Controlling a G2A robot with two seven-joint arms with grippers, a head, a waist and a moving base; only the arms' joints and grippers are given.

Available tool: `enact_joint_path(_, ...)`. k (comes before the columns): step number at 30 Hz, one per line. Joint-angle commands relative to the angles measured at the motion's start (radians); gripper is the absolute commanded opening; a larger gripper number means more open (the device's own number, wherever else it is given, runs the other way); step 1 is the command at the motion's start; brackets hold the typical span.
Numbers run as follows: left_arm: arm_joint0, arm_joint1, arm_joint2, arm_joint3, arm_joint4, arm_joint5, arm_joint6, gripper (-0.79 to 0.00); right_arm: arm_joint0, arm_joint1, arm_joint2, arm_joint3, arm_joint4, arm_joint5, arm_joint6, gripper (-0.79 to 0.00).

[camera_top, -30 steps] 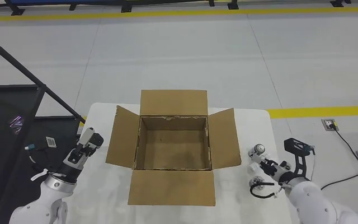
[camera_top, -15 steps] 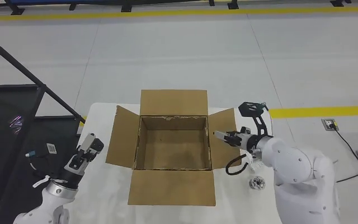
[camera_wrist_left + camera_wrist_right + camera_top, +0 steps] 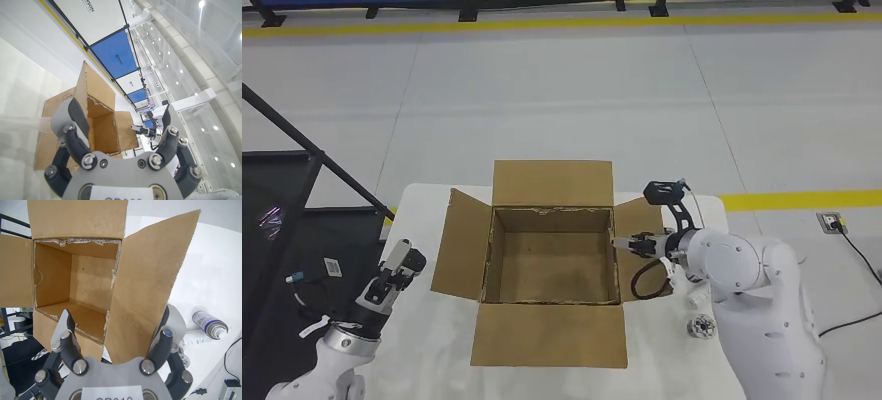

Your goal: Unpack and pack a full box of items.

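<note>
1. Near edge, left side. The left gripper (image 3: 405,255) hangs over the left edge of the bench (image 3: 442,340). It is well apart from the cardboard box (image 3: 552,265) and points toward it. Its fingers (image 3: 77,113) are spread wide and grasp nothing.

2. Right side. A spray can (image 3: 209,324) stands upright on the bench, near the right edge and level with the box's right flap. Its nozzle end faces the right wrist camera. A small clear labelled item (image 3: 194,341) lies just beside it, partly hidden behind the gripper body, and it cannot be identified further.

3. Centre of the bench. The cardboard box stands upright with all four flaps folded outward. The near flap (image 3: 549,335) and the left flap (image 3: 460,245) lie spread open. The inside walls and floor show as bare cardboard with torn corrugated rims.

4. Right side of the box. The right gripper (image 3: 620,241) is over the inner end of the right flap (image 3: 151,275), at the box rim. The gripper is released, with its fingers (image 3: 68,321) spread. The flap rises tilted between them. Contact between fingers and flap cannot be determined.

5. Far side. The far flap (image 3: 552,182) is folded back toward the far edge of the bench.
</note>
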Motion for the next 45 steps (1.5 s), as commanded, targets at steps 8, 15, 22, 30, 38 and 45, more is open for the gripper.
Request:
enact_joint_path(8,0.0,0.0,0.0,0.0,0.0,0.0,0.0,0.0,0.014,0.004,-0.04,0.06,0.032,-0.003,-0.043,0.0)
enact_joint_path(15,0.0,0.0,0.0,0.0,0.0,0.0,0.0,0.0,0.034,0.005,-0.08,0.088,0.041,0.004,-0.067,0.0)
enact_joint_path(22,0.0,0.0,0.0,0.0,0.0,0.0,0.0,0.0,0.017,0.01,-0.096,0.025,0.0,0.046,-0.079,0.0)
enact_joint_path(30,0.0,0.0,0.0,0.0,0.0,0.0,0.0,0.0,-0.184,0.042,0.049,-0.319,-0.073,0.083,-0.019,0.0)
enact_joint_path(38,0.0,0.0,0.0,0.0,0.0,0.0,0.0,0.0,-0.303,0.058,0.111,-0.472,-0.154,0.079,0.049,0.0)
enact_joint_path(45,0.0,0.0,0.0,0.0,0.0,0.0,0.0,0.0,-0.303,0.058,0.111,-0.472,-0.154,0.079,0.049,0.0)
